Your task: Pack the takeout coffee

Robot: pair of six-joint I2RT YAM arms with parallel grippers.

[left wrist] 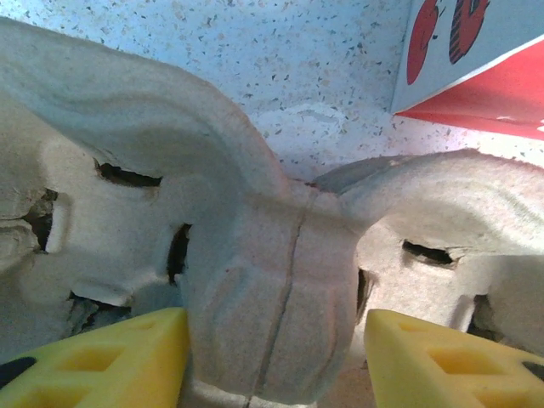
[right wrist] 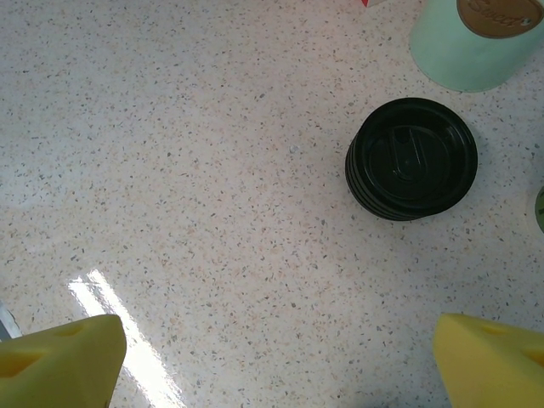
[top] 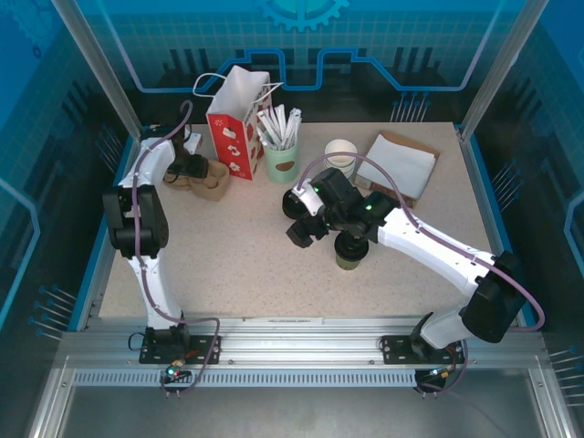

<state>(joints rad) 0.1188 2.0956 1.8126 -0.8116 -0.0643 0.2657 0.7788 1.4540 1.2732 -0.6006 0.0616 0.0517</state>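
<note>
Left pincer (top: 193, 170) sits at the pulp carrier (top: 212, 182) beside the red bag (top: 235, 132); right pincer (top: 301, 232) hovers over the counter (top: 228, 265), the dark-green cup (top: 350, 259) standing just beside it, under its arm; left wrist: yellow fingers (left wrist: 102, 361) clamp the carrier's centre post; right wrist: fingers (right wrist: 59, 361) spread wide, empty, above bare counter near stacked black lids (right wrist: 410, 159).

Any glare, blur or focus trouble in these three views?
Right wrist: a glare streak on the table at lower left; the black lids look sharp. Left wrist: the pulp cup carrier is very close and slightly soft. Top external: evenly lit, no blur.
</note>
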